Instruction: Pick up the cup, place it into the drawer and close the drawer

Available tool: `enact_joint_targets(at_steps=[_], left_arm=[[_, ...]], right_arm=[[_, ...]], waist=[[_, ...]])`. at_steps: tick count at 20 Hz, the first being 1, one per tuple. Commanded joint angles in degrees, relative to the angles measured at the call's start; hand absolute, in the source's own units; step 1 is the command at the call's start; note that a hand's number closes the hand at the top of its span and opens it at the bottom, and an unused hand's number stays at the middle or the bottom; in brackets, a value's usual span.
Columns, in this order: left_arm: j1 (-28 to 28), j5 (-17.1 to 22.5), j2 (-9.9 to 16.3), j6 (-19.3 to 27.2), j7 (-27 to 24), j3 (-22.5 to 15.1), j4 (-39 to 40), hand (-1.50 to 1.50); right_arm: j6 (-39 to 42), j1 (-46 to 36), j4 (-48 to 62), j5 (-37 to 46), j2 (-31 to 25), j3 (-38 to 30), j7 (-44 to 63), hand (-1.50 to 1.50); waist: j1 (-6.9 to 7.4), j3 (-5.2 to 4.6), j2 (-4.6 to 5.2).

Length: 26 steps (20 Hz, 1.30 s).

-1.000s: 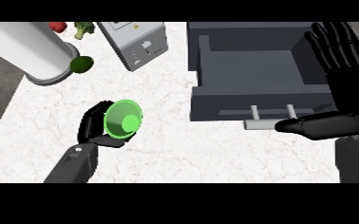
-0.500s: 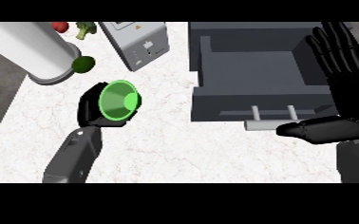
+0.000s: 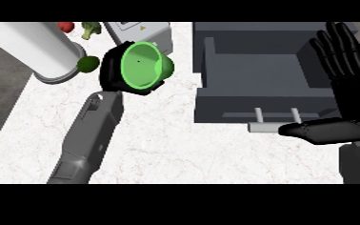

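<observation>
the left hand (image 3: 116, 71) was curled round the green cup (image 3: 144, 67), holding it up over the white marble counter (image 3: 175, 143) with the cup's open mouth turned toward the camera. the black fingers wrapped the cup's back and left side, so part of its wall was hidden. the grey left forearm (image 3: 88, 138) ran down from the hand to the lower edge of the view.

to the right of the cup, apart from it, stood the dark grey drawer (image 3: 260, 71) — pulled open, its inside bare, with a pale handle (image 3: 274, 126) on its front. the cup was not in the drawer; it hung between the drawer and a big white cylinder (image 3: 38, 52) at the upper left.

the right hand (image 3: 341, 59) showed at the right edge over the drawer's far side, fingers straight and pointing up, holding nothing.

just beside the cylinder lay a dark green round thing (image 3: 87, 64). near the top edge were a red item (image 3: 65, 26), a piece of broccoli (image 3: 90, 28) and a grey box (image 3: 137, 31) — partly behind the cup.
</observation>
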Motion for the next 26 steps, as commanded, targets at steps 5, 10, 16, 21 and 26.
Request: enact_joint_targets(at_steps=[5, 10, 16, 21, 26], left_arm=[[-11.2, 2.5, -1.7, 7.7, 19.0, -6.3, -11.0, 1.5], [-19.2, 5.4, -1.7, 15.9, 25.0, -12.5, -7.3, 1.5], [-30.8, 8.5, -1.7, 25.1, 31.9, -16.7, 4.3, 1.5], [-33.6, 12.4, -1.7, 28.3, 32.6, -21.8, 12.7, 1.5], [-35.3, 13.6, -1.7, 24.8, 34.8, -26.1, 18.5, 1.5]], right_arm=[[-0.5, -1.0, 2.9, 1.7, 0.7, 0.5, -2.5, -1.5], [-1.1, -0.9, 2.3, 2.3, 1.2, 0.9, -3.0, -1.5], [0.4, -0.6, 2.4, 1.0, 0.7, 0.9, -2.9, -1.5], [3.3, -1.3, 2.1, -1.2, -1.2, 0.2, -3.1, -1.5], [2.4, -4.5, 4.0, -1.1, -1.1, -0.2, -2.9, -1.5]], waist=[[-0.29, -0.02, 0.21], [-1.46, -0.04, 0.5], [-3.37, 0.01, 0.91], [-5.65, 0.06, 1.4], [-6.87, 0.07, 1.99]])
